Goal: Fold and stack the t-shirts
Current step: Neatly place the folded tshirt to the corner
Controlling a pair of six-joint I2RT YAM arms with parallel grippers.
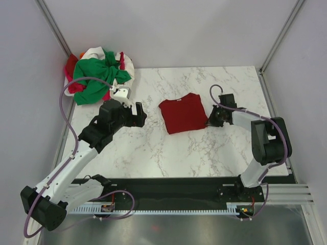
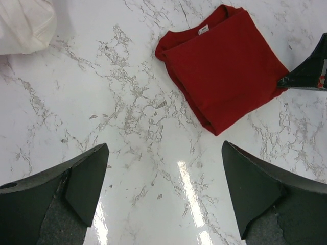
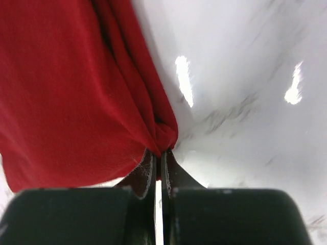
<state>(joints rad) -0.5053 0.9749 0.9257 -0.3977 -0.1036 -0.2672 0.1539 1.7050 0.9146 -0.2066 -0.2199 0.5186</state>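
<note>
A dark red t-shirt point(image 1: 184, 113) lies folded in a flat rectangle at the middle of the marble table point(image 1: 153, 148). Its small white tag point(image 2: 204, 29) shows at the collar. My right gripper point(image 1: 210, 121) is at the shirt's right edge, shut on a bunched corner of the red cloth point(image 3: 66, 92), which is pinched between the two fingertips point(image 3: 158, 153). My left gripper point(image 1: 140, 116) hovers left of the shirt, open, with only bare marble between its fingers point(image 2: 164, 148). A bright green t-shirt point(image 1: 97, 74), a white one point(image 1: 94, 52) and a pinkish-red one point(image 1: 71, 64) sit heaped at the back left corner.
Grey walls with metal posts point(image 1: 53, 25) close in the table on three sides. A black rail point(image 1: 168, 189) with the arm bases runs along the near edge. Part of the white cloth point(image 2: 25, 25) shows at the top left of the left wrist view.
</note>
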